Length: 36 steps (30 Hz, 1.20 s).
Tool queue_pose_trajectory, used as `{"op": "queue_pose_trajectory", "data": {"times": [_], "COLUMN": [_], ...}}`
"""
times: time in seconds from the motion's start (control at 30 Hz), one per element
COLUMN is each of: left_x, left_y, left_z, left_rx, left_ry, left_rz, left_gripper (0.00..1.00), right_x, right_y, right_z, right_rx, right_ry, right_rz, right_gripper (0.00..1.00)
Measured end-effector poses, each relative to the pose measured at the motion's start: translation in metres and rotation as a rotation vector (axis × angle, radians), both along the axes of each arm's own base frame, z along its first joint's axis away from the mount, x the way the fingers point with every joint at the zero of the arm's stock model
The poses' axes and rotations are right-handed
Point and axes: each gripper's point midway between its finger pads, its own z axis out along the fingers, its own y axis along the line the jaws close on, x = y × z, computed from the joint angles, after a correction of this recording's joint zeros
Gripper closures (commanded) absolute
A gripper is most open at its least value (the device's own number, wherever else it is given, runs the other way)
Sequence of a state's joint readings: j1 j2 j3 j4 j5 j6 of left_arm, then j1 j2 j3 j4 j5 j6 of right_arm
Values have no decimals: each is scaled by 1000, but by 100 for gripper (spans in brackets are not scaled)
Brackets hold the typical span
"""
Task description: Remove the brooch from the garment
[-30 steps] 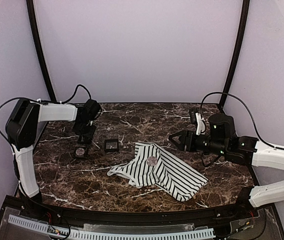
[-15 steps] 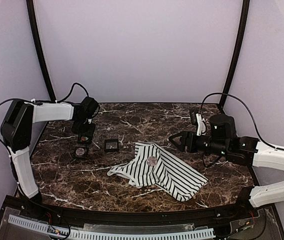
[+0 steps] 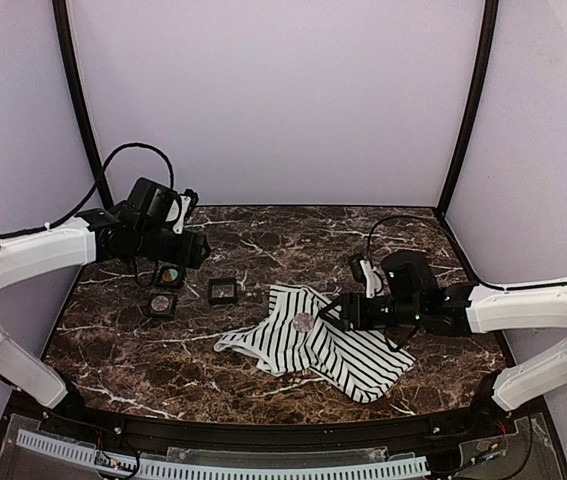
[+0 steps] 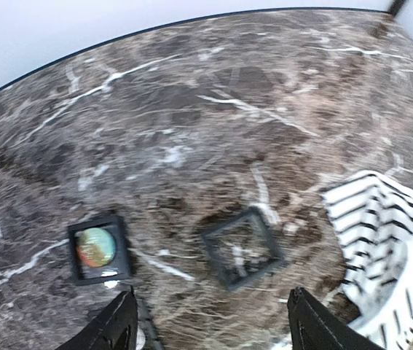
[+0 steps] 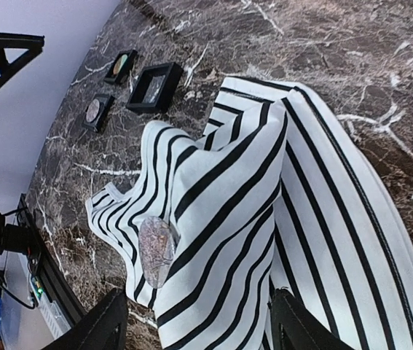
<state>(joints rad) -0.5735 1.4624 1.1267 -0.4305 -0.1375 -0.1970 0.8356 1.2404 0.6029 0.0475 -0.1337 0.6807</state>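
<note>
Soft, even light, faint shadows; left wrist view smears the marble table [image 4: 191, 109] (motion blur), garment [image 5: 228, 204] stripes crisp elsewhere.

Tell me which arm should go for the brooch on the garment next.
Right, probably. The right gripper hangs open at the edge of the garment, close to the brooch, which shows clearly in its wrist view. The left gripper hangs open farther off, above the small black boxes.

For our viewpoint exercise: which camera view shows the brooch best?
The right wrist view: the brooch lies close and clear on the garment. The top external view shows it only as a tiny pale spot. The left wrist view catches just the garment's edge, no brooch.
</note>
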Motion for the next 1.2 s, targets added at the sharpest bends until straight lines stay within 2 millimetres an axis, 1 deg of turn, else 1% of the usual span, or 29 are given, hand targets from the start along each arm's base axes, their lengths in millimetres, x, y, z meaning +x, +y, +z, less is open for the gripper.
{"op": "queue_pose_trajectory", "data": {"times": [0.03,0.1,0.2,0.3,0.37,0.43,0.47,0.53,0.6,0.63,0.77,0.87,1.03,1.13,1.2], "left_x": [-8,-29,-60,-86,-100,-115,-120,-129,-137,-140,-151,-159,-165,-163,-161], "left_y": [-12,-42,-80,-107,-122,-137,-143,-158,-174,-181,-201,-208,-213,-216,-218], "left_z": [4,10,10,6,4,2,2,5,5,3,-17,-29,-28,-27,-30], "left_rx": [-25,-84,-146,-196,-233,-285,-307,-360,-393,-401,-397,-383,-380,-380,-372], "left_ry": [-7,-17,-5,12,15,23,28,33,41,50,105,135,134,127,129], "left_rz": [-39,-138,-266,-362,-416,-475,-499,-552,-601,-619,-674,-695,-714,-715,-714], "left_gripper": [29,29,29,30,30,30,31,32,34,35,37,37,37,37,37], "right_x": [-1,-2,-3,-5,-7,-8,-8,-10,-11,-11,-14,-15,-19,-21,-22], "right_y": [3,8,16,21,23,27,28,31,35,38,44,47,51,54,55], "right_z": [-6,-14,-23,-29,-32,-32,-32,-31,-27,-23,-11,-4,3,8,10], "right_rx": [1,4,16,27,31,45,50,61,83,103,156,185,221,243,254], "right_ry": [19,43,73,100,109,119,122,122,121,122,110,108,114,117,119], "right_rz": [8,25,50,69,84,98,106,123,140,148,176,190,214,229,238], "right_gripper": [37,42,50,60,68,80,86,94,100,100,100,100,100,100,100]}}
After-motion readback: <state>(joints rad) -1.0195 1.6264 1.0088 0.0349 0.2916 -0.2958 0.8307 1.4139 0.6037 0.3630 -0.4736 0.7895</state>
